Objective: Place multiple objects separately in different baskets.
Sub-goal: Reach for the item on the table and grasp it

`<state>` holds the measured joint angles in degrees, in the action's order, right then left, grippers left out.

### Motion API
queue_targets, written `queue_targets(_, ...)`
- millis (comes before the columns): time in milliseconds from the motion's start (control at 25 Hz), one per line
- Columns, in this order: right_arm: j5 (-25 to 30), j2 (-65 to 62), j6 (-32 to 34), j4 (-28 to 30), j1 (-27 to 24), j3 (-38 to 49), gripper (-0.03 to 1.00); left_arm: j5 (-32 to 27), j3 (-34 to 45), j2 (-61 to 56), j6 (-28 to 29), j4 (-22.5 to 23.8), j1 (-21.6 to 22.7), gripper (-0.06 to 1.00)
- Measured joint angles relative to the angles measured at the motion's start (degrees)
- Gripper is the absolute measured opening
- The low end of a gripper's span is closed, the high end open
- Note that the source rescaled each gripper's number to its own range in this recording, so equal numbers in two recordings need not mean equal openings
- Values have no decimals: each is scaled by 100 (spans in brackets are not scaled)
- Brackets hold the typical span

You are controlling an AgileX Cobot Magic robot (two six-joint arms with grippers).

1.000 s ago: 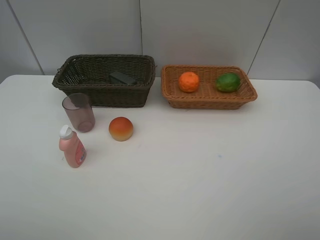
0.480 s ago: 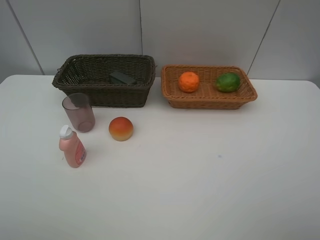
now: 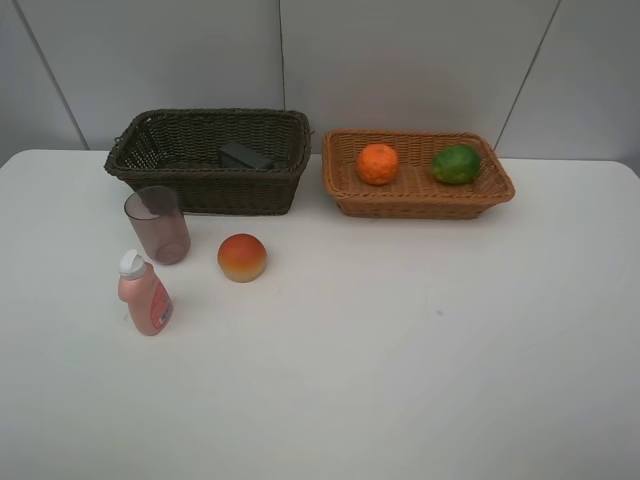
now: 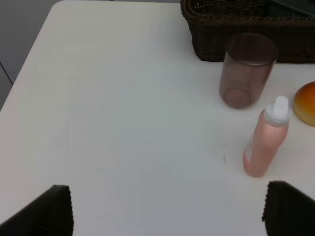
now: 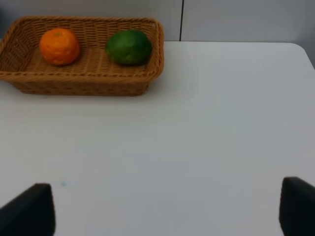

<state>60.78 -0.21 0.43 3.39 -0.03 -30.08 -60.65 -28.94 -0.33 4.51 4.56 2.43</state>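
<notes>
A white table point(image 3: 400, 380) fills the lower two thirds of the frame, its far edge crossing the upper third. Behind it stands a pale grey wall point(image 3: 400, 60) of flat panels. A thin dark vertical seam point(image 3: 281, 50) divides it just left of centre, and slanted seams run near both sides. A tiny dark speck point(image 3: 438, 313) marks the tabletop right of centre.

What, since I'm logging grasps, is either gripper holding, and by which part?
Nothing: the left gripper and the right gripper both stand open with nothing between their fingers.
</notes>
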Motion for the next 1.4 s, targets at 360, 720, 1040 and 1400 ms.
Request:
queue_targets(360,0,0,0,0,0,0,100,0,0,0,0,0,0,100)
queue_targets(720,0,0,0,0,0,0,100,0,0,0,0,0,0,100)
queue_targets(1040,0,0,0,0,0,0,100,0,0,0,0,0,0,100)
queue_targets(1400,0,0,0,0,0,0,100,0,0,0,0,0,0,100)
